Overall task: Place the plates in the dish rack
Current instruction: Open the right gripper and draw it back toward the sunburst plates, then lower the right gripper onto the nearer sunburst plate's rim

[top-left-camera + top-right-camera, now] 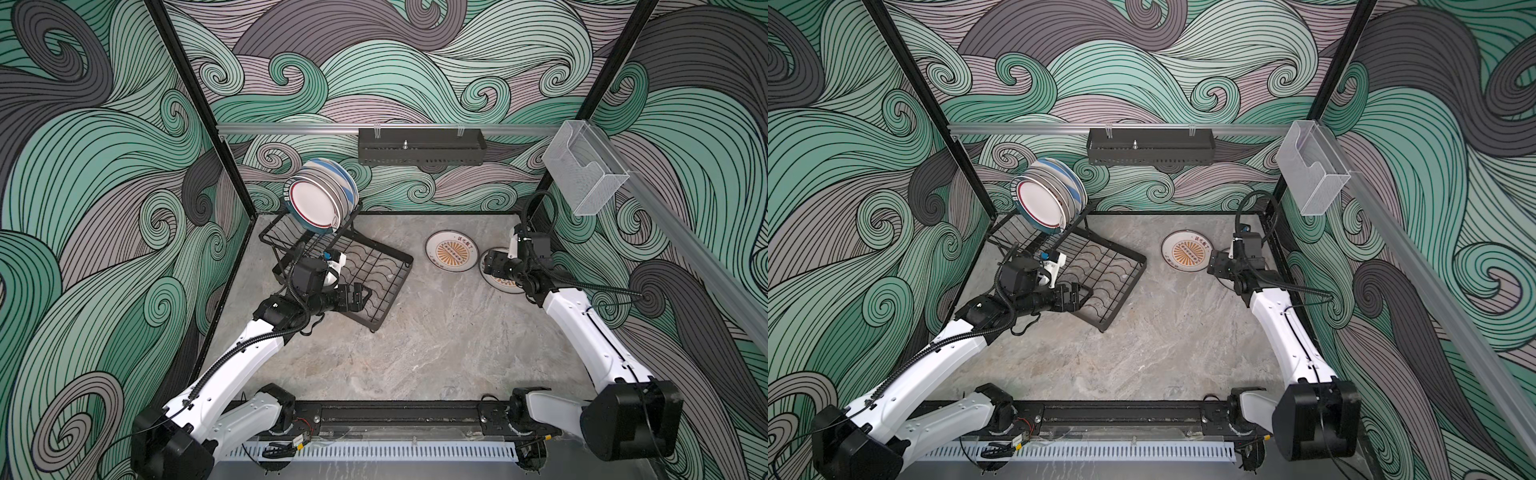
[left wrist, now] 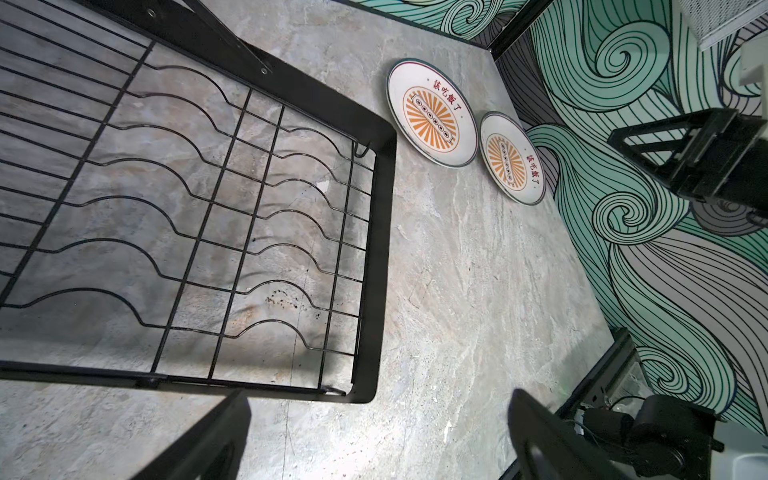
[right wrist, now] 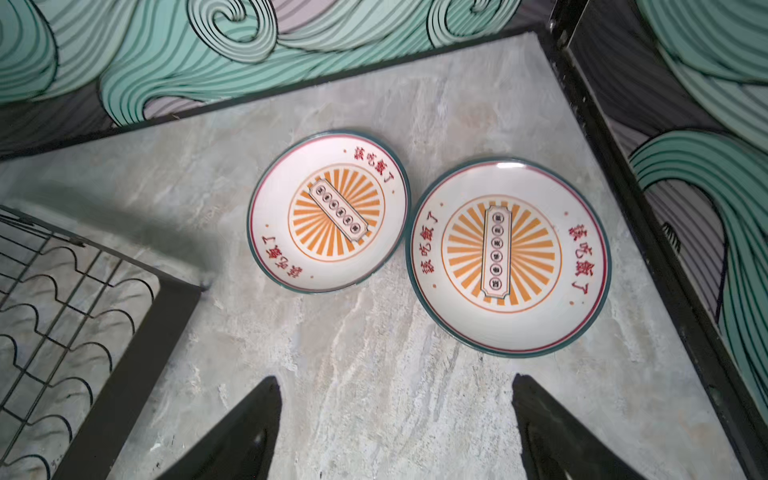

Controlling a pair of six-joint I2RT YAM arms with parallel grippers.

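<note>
The black wire dish rack (image 1: 395, 291) stands at the left of the table. Several plates (image 1: 320, 199) lean upright in its raised tier; its wavy grid base (image 2: 208, 199) is bare. Two white sunburst plates lie flat, side by side, near the far right corner (image 3: 328, 210) (image 3: 509, 257). In both top views the right one (image 1: 505, 284) is mostly hidden under my right gripper (image 1: 490, 264). That gripper (image 3: 395, 399) hovers open just short of the plates, holding nothing. My left gripper (image 2: 378, 415) is open and empty over the rack's front corner (image 1: 365, 297).
A black perforated tray (image 1: 422, 145) hangs on the back rail. A white mesh box (image 1: 582, 174) hangs on the right rail. Patterned walls close in the table on three sides, and the right plate lies close to the black frame edge (image 3: 648, 249).
</note>
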